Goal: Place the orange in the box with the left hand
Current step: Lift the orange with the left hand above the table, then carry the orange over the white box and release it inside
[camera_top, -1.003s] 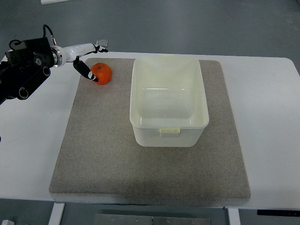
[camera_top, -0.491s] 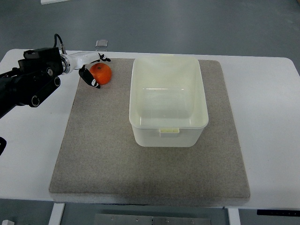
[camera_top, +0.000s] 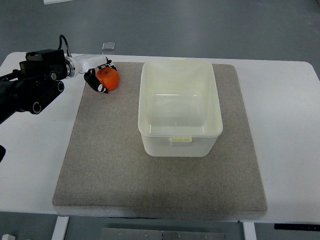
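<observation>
1. Orange (camera_top: 109,78) sits at the far left corner of the grey mat (camera_top: 110,160), just left of the box (camera_top: 180,142) and apart from it. It rests on the mat, not lifted as far as can be judged.

2. Left hand (camera_top: 100,76) comes in from the left edge on a black forearm with a white wrist piece. Dark fingers (camera_top: 95,83) curl round the left and near side of the orange; another finger shows at its far side. Fingers look to be closing on the fruit, touching or all but touching. Whether the grip is firm cannot be told from this view.

3. Right hand is not in view.

4. Box is pale, translucent, open-topped and empty, standing in the middle of the mat on the white table (camera_top: 280,125). A small grey object (camera_top: 107,47) lies at the far table edge behind the hand; what it is cannot be made out.

5. Handling judgement: orange is light, round and fairly firm, with a skin that gives slightly under pressure. Main risk is rolling out of the fingers, not crushing. The mat should hold it steady while the fingers close.

6. Where to hold: fingers opposed across the widest part, left side against right or far side, so it cannot squirt upward or sideways. A low wrap under the curve would help carry it.

7. Stage judgement: grasp under way; lift and carry to the right over the box wall not yet done. The wall is tall, so the orange needs clear height before crossing.
</observation>
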